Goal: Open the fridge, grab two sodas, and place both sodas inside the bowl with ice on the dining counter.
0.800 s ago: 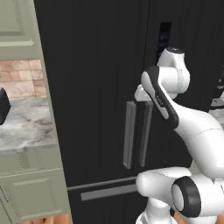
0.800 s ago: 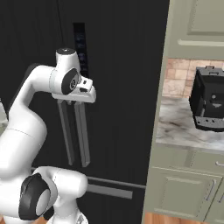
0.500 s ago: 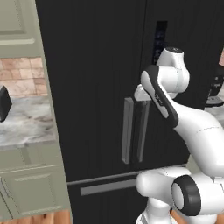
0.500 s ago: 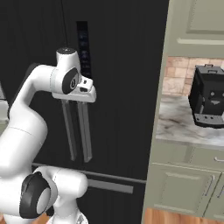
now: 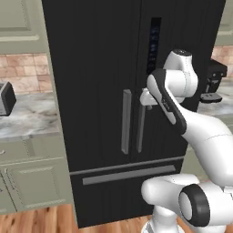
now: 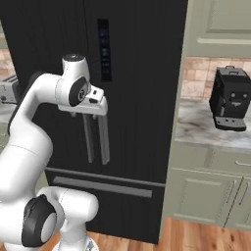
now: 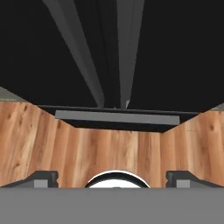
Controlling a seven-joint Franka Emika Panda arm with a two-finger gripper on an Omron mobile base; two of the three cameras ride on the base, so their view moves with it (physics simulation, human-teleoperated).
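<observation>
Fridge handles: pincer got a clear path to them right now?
Probably yes. The pincer is open and empty, up by the top of the fridge's two grey handles; both doors are shut and nothing sits between.

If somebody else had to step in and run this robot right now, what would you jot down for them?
Gripper: open, empty, pointing down along the fridge front, near the two grey handles.
Fridge: both doors and the bottom drawer shut.
Done: the arm is raised in front of the fridge doors.
Left: grasp a handle, open the fridge, take two sodas, put them in the ice bowl on the dining counter.
</observation>
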